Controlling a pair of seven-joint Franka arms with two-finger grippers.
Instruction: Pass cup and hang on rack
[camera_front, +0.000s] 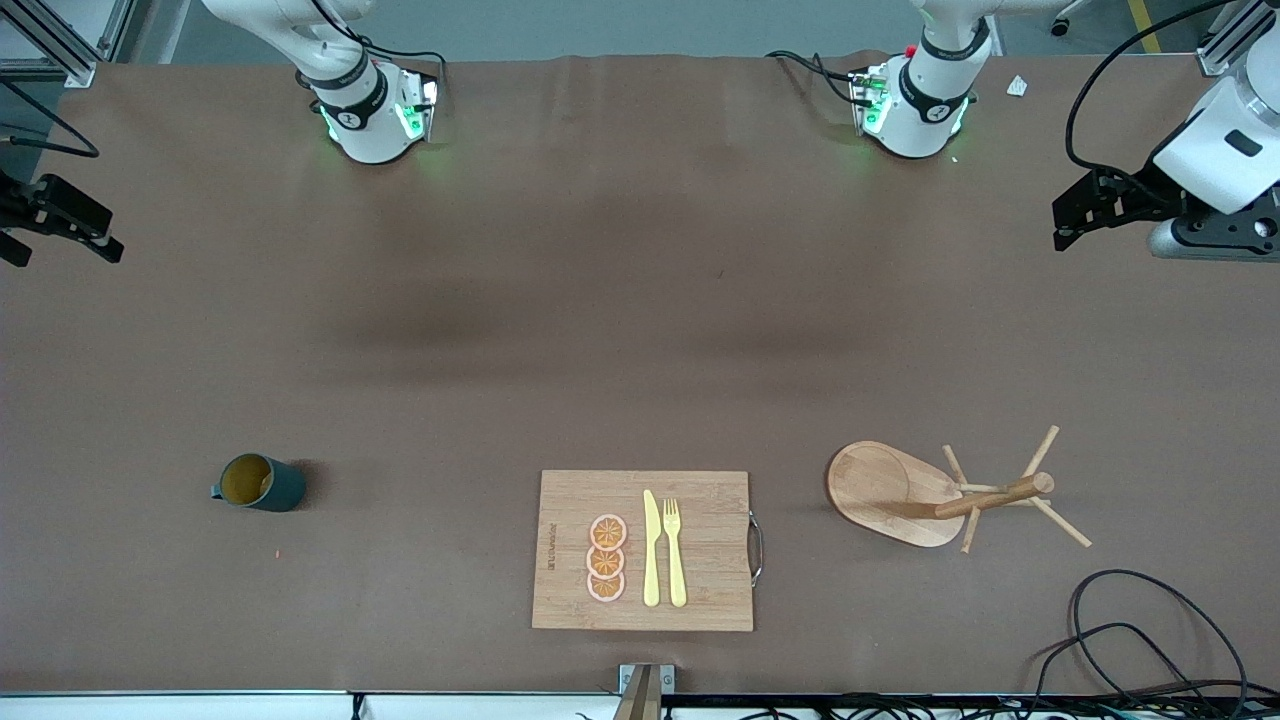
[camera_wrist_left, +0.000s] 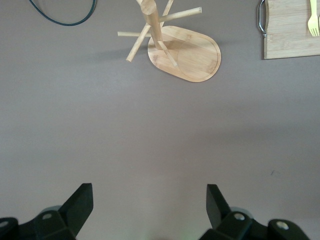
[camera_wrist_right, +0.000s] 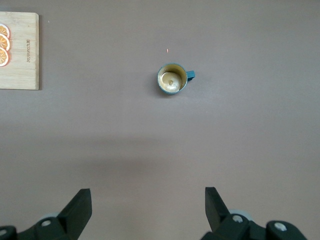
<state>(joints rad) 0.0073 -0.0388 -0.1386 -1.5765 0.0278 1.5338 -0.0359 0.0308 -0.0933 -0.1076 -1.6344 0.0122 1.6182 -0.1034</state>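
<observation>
The dark teal cup (camera_front: 260, 483) stands upright on the brown table toward the right arm's end, its yellow-brown inside showing; the right wrist view shows the cup (camera_wrist_right: 172, 79) with its handle out to one side. The wooden rack (camera_front: 940, 495) stands toward the left arm's end, and the left wrist view takes in the rack (camera_wrist_left: 152, 25) with its oval base and pegs. My right gripper (camera_front: 65, 250) hangs open over the table's edge at its own end, well away from the cup. My left gripper (camera_front: 1062, 225) hangs open over its end, apart from the rack. Both are empty.
A bamboo cutting board (camera_front: 700, 500) lies between cup and rack, carrying orange slices (camera_front: 606, 558), a yellow knife (camera_front: 651, 548) and a fork (camera_front: 675, 550). Black cables (camera_front: 1130, 620) loop at the near corner by the rack. A small white scrap (camera_front: 1017, 86) lies by the left arm's base.
</observation>
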